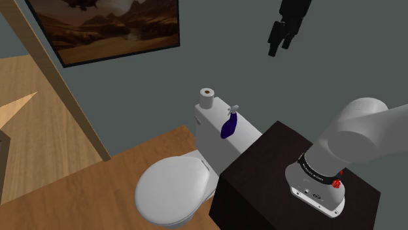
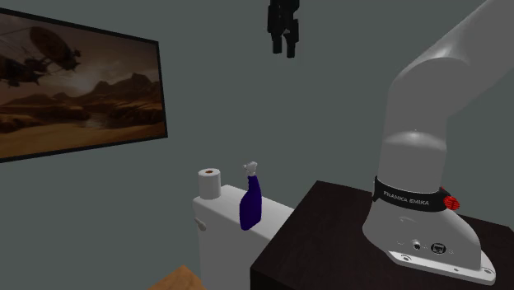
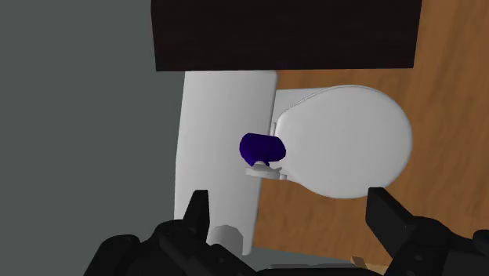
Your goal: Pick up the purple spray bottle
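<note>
The purple spray bottle [image 1: 229, 124] with a pale trigger head stands upright on the white toilet tank [image 1: 212, 134]. It also stands on the tank in the second exterior view [image 2: 250, 203], beside a paper roll. My black gripper [image 1: 279, 38] hangs high above the tank, well clear of the bottle, and appears near the top edge of the second exterior view [image 2: 282, 41]. Looking down along the open gripper [image 3: 290, 223], the bottle [image 3: 262, 147] lies far below, ahead of the spread fingers [image 3: 197, 216]. Nothing is between them.
A paper roll [image 1: 208, 95] stands on the tank's far end. The closed toilet lid [image 1: 173, 189] lies over a wooden floor [image 1: 78, 196]. My dark stand [image 1: 288, 189] abuts the tank. A framed landscape picture [image 1: 108, 26] hangs on the grey wall.
</note>
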